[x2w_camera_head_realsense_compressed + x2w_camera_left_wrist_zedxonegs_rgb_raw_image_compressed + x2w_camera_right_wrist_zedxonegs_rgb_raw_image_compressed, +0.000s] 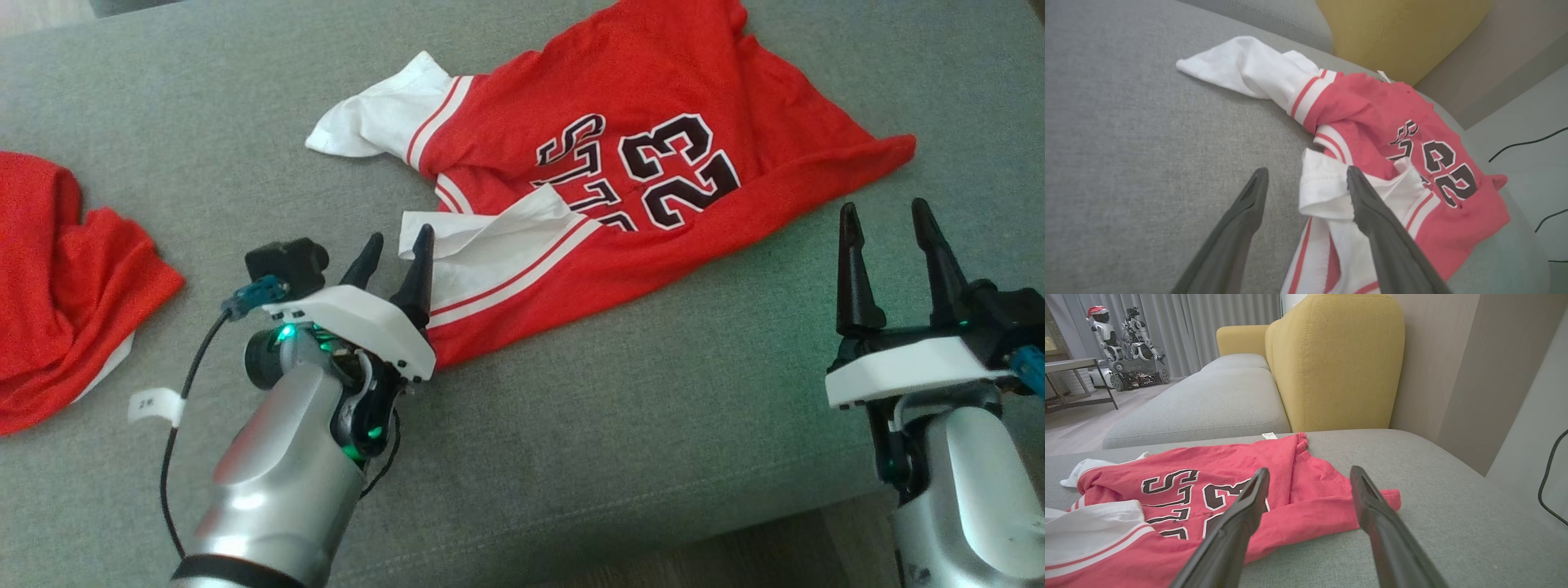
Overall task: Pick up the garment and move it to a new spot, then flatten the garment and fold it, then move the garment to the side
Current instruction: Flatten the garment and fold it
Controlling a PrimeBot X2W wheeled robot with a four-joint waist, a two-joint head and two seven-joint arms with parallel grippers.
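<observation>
Straddles the white sleeve (490, 245) of the garment (571, 90) with the left tool (400, 234) open; holds the right tool (884, 206) open nearby.

Grey cushion (571, 425) carries crumpled red jersey (694, 82); second red garment (49, 269) left, apart.

A home-style living room: grey sofa (1208, 404) with yellow backrest (1335, 355), floor-length curtains (1180, 326), wood floor (1069, 437), low table (1069, 364) (two other robots (1122, 339) stand by the curtains).
</observation>
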